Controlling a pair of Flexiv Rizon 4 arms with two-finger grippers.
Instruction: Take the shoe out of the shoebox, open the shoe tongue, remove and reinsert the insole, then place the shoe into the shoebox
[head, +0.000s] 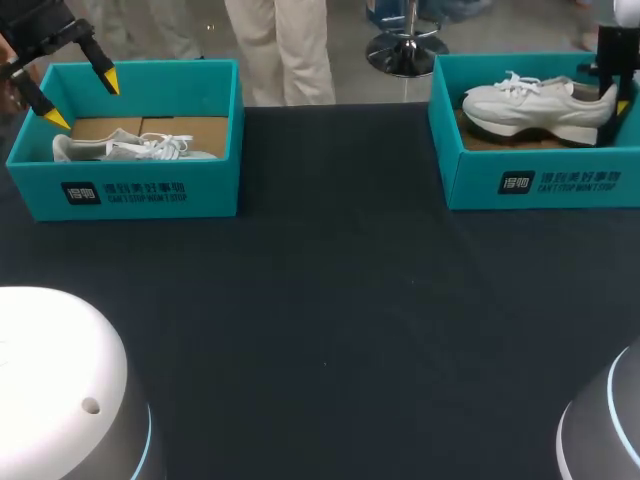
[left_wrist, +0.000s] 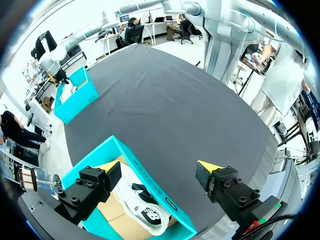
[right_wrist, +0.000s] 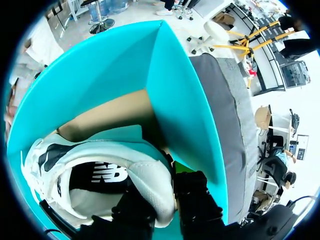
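Head view: right gripper (head: 612, 98) pinches the shoe (head: 530, 105) by its heel inside the shoebox (head: 540, 182), left gripper (head: 82, 99) gapes empty well apart; extraction apparently only beginning.

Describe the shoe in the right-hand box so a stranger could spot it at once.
Two teal shoeboxes stand on the dark table; take the right box. Its white shoe sits inside the box, heel held by the fingers of the right gripper, while the other shoe in the left box lies low.

Robotics lab, left arm (head: 40, 28) and right arm (head: 618, 45) above a dark-covered work table (head: 330, 300)
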